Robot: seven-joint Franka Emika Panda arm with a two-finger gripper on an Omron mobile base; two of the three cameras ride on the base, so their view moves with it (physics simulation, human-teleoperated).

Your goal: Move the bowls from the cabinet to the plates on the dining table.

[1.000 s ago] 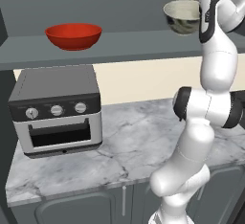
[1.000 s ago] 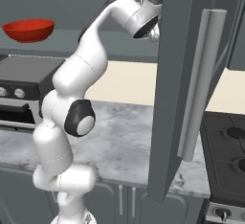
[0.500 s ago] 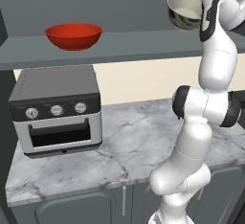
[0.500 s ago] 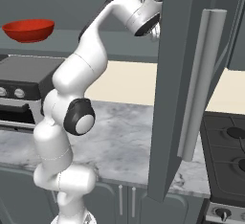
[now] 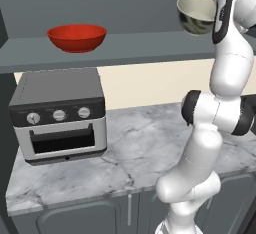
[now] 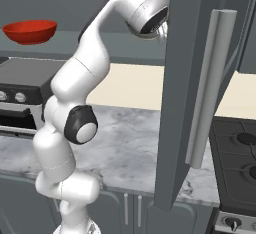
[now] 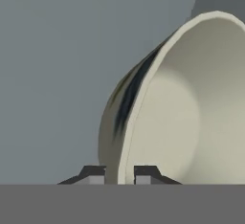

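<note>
- The tool [image 7: 119, 173] is clenched on the rim of the cream bowl [image 5: 196, 14]; in the hand view one fingertip sits outside the wall and one inside.
- The cream bowl hangs tilted, mouth up and tipped a little toward the front, just above the cabinet shelf [image 5: 150, 45] and apart from it.
- The red bowl [image 5: 77, 37] rests upright on the same shelf, well to the left of the cream bowl.
- Judgement: the step in hand is carrying the cream bowl out of the cabinet. A rim pinch on a glossy wall may slip, so a slow, level withdrawal is advisable.
- The open cabinet door [image 6: 200, 88] stands close beside the cream bowl in the right base view; the exit path should stay clear of it.
- Cream bowl: deep, round, thin-rimmed, glossy pale interior, darker streaked outside.
- Red bowl: plain, bright, smooth.
- Below the cream bowl: veined marble counter [image 5: 135, 153] with a boxy grey toaster oven [image 5: 57, 115].
</note>
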